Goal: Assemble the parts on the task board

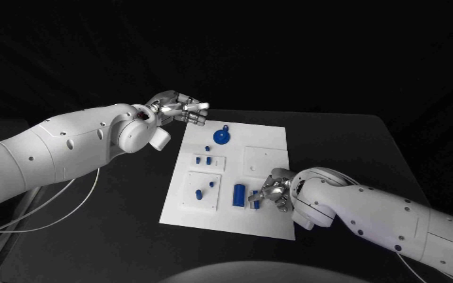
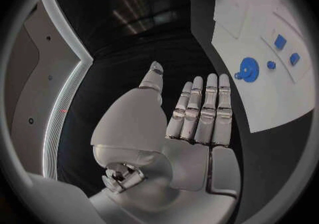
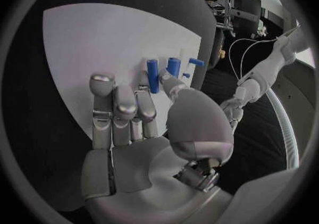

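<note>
Task board [image 1: 269, 158]: white plate, lay on the black table [image 1: 359, 145], between the two hands.
Left hand [image 1: 181, 108]: hovered off the board's far left corner, over bare table; fingers [image 2: 202, 109] straight and side by side, thumb apart, held nothing; apart from the board.
Right hand [image 1: 273, 192]: sat over the board's right edge; fingers [image 3: 123, 109] curled over the white surface, tips near the blue pieces; whether anything was pinched, cannot tell.
Round blue part [image 1: 221, 137]: disc with a small stem, lay on the board's far left area, nearest the left hand.
Small blue parts [image 1: 203, 161]: a pair in the raised panel on the board's left side, below the disc; one tiny piece [image 1: 207, 148] between disc and pair.
Blue peg [image 1: 199, 194]: in the board's near left panel.
Blue cylinder [image 1: 239, 194]: upright-looking bar on the board's near middle, just beside the right hand's fingertips.
Blue pieces by the fingertips [image 3: 174, 66]: close together well in from the board's edge, just beyond the right hand.
</note>
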Robot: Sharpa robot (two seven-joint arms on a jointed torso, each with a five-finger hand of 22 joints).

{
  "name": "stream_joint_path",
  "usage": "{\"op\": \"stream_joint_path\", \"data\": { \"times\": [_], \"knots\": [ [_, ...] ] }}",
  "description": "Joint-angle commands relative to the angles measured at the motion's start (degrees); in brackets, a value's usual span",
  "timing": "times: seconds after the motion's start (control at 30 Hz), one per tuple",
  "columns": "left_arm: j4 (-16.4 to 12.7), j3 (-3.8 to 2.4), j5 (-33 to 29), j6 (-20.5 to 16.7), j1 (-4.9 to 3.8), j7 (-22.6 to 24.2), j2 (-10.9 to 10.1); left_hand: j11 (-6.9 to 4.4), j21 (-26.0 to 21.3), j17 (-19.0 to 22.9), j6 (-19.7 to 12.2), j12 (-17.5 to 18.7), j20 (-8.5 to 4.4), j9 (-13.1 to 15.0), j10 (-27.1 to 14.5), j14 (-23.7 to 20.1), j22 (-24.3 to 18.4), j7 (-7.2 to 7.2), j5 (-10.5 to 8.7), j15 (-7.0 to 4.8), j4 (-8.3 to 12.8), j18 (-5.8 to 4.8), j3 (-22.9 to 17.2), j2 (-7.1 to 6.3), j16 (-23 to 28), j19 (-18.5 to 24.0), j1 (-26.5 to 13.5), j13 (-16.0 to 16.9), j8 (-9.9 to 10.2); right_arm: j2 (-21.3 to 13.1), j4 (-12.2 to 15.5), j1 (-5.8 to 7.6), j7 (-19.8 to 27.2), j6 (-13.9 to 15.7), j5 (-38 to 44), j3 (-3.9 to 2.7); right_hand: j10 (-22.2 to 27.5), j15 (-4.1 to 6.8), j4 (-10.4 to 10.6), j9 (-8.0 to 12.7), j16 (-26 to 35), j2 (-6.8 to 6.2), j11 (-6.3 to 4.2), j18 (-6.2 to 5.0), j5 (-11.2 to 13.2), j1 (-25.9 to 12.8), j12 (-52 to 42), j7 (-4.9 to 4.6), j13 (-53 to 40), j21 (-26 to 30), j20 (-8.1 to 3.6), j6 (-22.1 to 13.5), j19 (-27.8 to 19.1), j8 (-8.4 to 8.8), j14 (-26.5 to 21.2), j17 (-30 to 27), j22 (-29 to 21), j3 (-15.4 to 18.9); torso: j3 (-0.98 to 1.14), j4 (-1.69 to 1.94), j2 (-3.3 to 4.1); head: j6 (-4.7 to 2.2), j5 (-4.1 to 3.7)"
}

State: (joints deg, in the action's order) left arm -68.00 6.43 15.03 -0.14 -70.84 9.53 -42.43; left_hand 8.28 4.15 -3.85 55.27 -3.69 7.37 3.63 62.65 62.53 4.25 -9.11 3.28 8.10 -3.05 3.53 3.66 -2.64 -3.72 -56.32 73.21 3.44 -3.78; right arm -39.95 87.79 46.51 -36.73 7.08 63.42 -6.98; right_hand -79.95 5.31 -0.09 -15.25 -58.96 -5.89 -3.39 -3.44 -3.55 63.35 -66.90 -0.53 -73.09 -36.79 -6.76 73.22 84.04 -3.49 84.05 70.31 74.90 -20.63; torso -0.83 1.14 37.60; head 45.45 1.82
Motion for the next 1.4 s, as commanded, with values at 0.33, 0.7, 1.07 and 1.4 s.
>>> {"op": "stream_joint_path", "data": {
  "times": [0.33,0.7,1.07,1.4],
  "knots": [
    [0.0,-0.01,0.1,0.9,-0.02,0.2,0.1,0.16,0.2,-0.1,0.3,0.2,0.23,0.0,-0.3,-0.1,0.0,-0.18,-0.16,0.21,-0.3,-0.3,0.2,0.65,0.1,-0.3,0.0,0.1,0.0,0.0,0.2,-0.26,1.1,-1.4,-0.6,0.17,0.2,0.29,8.8,-0.2,-0.1,-2.85,0.25,0.62,0.4,0.4,0.1,-0.43,0.1,0.4,-0.18,0.7,2.9,-0.2,0.2,0.1,3.9,6.4,0.02,-0.01,-0.01,0.13,0.05],
    [0.1,0.0,0.1,0.9,-0.02,0.2,0.2,0.16,0.2,-0.1,0.3,0.2,0.23,0.0,-0.3,-0.1,0.0,-0.18,-0.16,0.21,-0.3,-0.3,0.2,0.65,0.1,-0.3,0.0,0.1,0.0,-0.2,0.3,-0.31,1.4,-1.4,-0.7,0.2,0.2,0.34,7.3,-0.2,-0.1,-2.52,0.2,0.68,0.4,1.0,0.1,-0.32,0.0,0.2,-0.2,0.7,2.9,-0.17,0.2,0.2,4.0,5.3,0.0,0.0,-0.02,0.33,0.05],
    [0.1,0.0,0.2,0.9,-0.02,0.2,0.1,0.17,0.2,-0.1,0.2,0.2,0.24,0.0,-0.3,-0.1,0.0,-0.19,-0.14,0.21,-0.1,-0.29,0.2,0.7,0.1,-0.3,0.1,0.1,0.0,-1.5,0.2,-0.41,3.0,-0.4,-0.6,0.22,0.3,0.41,4.1,0.0,0.1,-1.87,0.18,0.62,0.4,1.7,0.2,-0.24,0.2,0.5,-0.26,0.5,2.9,-0.17,0.2,0.1,3.9,4.3,0.02,-0.02,-0.02,0.1,0.08],
    [0.1,0.01,0.2,0.5,-0.02,0.6,0.2,0.16,0.2,-0.1,0.3,0.2,0.24,0.0,-0.3,-0.1,0.0,-0.18,-0.04,0.21,0.2,-0.28,0.3,1.12,0.1,-0.3,0.2,0.1,0.0,-2.4,-0.3,-0.54,4.1,0.4,-0.6,0.23,0.5,0.35,3.1,0.2,0.4,-2.89,0.28,0.62,-0.5,0.6,0.5,-0.3,0.4,0.8,-0.24,0.4,2.8,-0.17,0.1,0.0,3.8,3.2,0.08,-0.07,-0.02,-0.43,-0.18]
  ]
}}
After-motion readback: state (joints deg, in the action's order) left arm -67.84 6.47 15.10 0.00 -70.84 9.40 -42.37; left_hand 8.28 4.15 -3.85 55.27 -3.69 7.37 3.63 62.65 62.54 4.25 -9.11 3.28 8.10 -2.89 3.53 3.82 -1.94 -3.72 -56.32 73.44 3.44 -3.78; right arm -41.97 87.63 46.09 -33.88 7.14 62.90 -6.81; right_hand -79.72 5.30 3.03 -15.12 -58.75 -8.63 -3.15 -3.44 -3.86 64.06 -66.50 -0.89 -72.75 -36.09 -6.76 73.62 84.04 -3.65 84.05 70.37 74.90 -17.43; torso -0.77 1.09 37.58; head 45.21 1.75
